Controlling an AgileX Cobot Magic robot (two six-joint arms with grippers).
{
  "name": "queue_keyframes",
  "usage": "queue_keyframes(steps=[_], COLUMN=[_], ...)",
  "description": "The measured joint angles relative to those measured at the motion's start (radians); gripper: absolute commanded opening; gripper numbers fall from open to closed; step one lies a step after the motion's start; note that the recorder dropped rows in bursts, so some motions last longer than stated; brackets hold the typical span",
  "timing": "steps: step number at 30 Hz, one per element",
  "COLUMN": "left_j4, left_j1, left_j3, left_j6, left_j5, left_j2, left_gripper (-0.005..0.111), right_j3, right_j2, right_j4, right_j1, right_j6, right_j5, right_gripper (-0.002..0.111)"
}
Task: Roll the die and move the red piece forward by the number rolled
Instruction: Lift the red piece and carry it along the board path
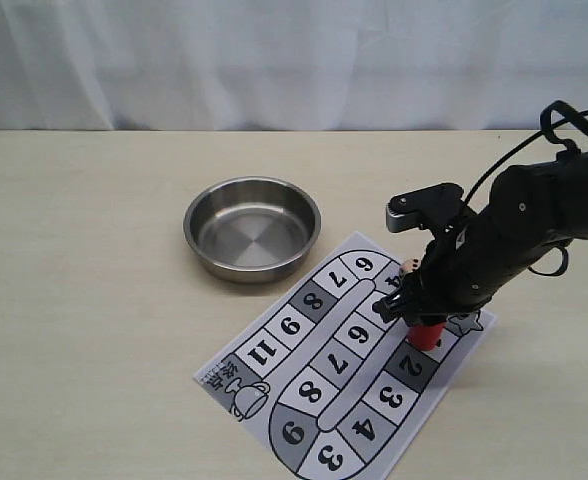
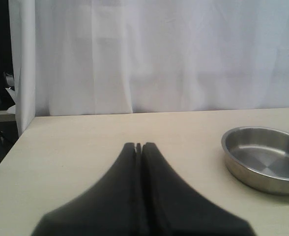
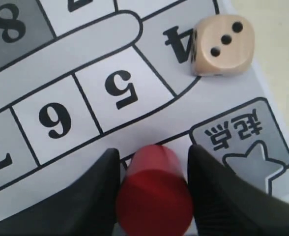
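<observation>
The red piece (image 1: 425, 335) (image 3: 154, 196) stands upright on the numbered game board (image 1: 319, 395) (image 3: 85, 88), on the square just past the star start field. My right gripper (image 1: 414, 312) (image 3: 153, 152) reaches down over it, and its two black fingers (image 3: 102, 187) press close against the piece's sides. The beige die (image 1: 408, 266) (image 3: 223, 45) lies on the board by square 4, a three-pip face turned to the wrist camera. My left gripper (image 2: 138, 145) is shut and empty above bare table, out of the exterior view.
A steel bowl (image 1: 202, 245) (image 2: 240, 167) sits empty on the table beyond the board's far left corner. The board lies at an angle near the table's front right. A white curtain hangs behind the table.
</observation>
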State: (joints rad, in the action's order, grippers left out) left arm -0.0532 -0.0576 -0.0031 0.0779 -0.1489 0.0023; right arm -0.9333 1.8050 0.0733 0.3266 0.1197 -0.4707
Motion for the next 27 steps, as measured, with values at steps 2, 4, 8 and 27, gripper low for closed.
queue_keyframes(steps=[2, 4, 8, 27], left_j4=[0.000, 0.000, 0.000, 0.000], left_j1=[0.000, 0.000, 0.000, 0.000], left_j3=[0.000, 0.000, 0.000, 0.000], left_j6=[0.000, 0.000, 0.000, 0.000], left_j5=[0.000, 0.000, 0.000, 0.000], left_j2=[0.000, 0.000, 0.000, 0.000], left_gripper=[0.000, 0.000, 0.000, 0.000], right_j3=[0.000, 0.000, 0.001, 0.001], right_j2=[-0.002, -0.006, -0.047, -0.269], right_j4=[0.000, 0.000, 0.000, -0.006], right_j1=[0.000, 0.000, 0.000, 0.000], right_j6=[0.000, 0.000, 0.000, 0.000], right_j5=[0.000, 0.000, -0.004, -0.015], right_gripper=[0.004, 0.004, 0.004, 0.004])
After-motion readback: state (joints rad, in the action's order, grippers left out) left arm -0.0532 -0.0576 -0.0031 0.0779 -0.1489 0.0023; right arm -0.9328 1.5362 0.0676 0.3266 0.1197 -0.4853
